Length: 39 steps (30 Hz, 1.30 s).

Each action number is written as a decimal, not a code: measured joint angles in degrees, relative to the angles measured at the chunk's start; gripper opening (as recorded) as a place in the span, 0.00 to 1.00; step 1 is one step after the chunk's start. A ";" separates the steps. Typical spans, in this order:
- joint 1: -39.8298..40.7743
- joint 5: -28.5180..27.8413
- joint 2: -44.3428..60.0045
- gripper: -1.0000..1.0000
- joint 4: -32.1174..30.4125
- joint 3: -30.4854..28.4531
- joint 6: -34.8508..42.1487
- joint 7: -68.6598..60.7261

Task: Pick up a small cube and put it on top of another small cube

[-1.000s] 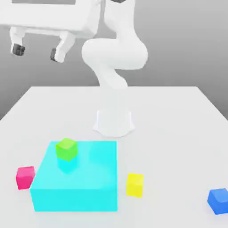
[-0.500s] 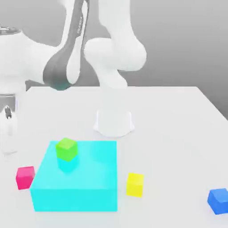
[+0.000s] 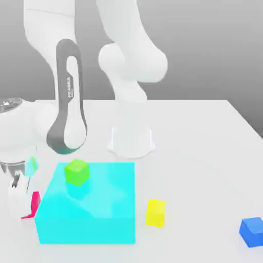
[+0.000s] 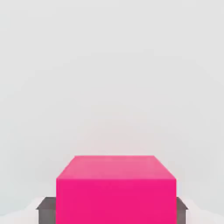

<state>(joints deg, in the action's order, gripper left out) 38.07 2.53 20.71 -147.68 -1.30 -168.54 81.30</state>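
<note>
Setting: a plain white table (image 3: 205, 133) under a grey backdrop, rendered in simulation; the arm's white base (image 3: 131, 141) stands at the middle of the frame.

Arm: the Franka arm bends down to the lower left of the exterior view, its hand low over the table beside the big block.

Gripper: the gripper (image 3: 21, 201) is down at the magenta-pink cube. In the hand view the dark finger pads (image 4: 46, 209) sit flush against the cube's two sides, so the jaws read as closed on it.

Magenta-pink cube: the magenta-pink cube (image 3: 35, 203) sits at the lower left of the exterior view, just beside the left wall of the cyan block, mostly hidden by the white fingers. It appears to be on the table, not lifted.

Yellow cube: the yellow cube (image 3: 155, 212) rests on the table at lower centre, just right of the cyan block, with nothing on top.

Cyan block: the big cyan block (image 3: 92, 210) lies between the two task cubes. It is a solid block, not a container; a green cube (image 3: 77, 172) stands on its top near the far left corner.

Blue cube: the blue cube (image 3: 252, 231) sits at the lower right edge, well apart from the rest.

Progress: reaching and grasping look done. Left, by my reading: lift, carry past or over the cyan block, set down on the yellow cube, release.

Containers: none in the scene.
</note>
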 joint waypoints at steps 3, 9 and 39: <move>0.12 -0.02 -0.95 0.00 -0.16 0.09 0.76 0.06; -1.10 -2.75 -10.35 0.00 -1.55 -0.60 9.11 1.78; -30.76 -5.65 -21.71 0.00 -12.97 17.61 8.89 17.00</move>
<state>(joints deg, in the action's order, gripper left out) 7.31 -3.12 -0.99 -160.64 16.31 -159.66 98.30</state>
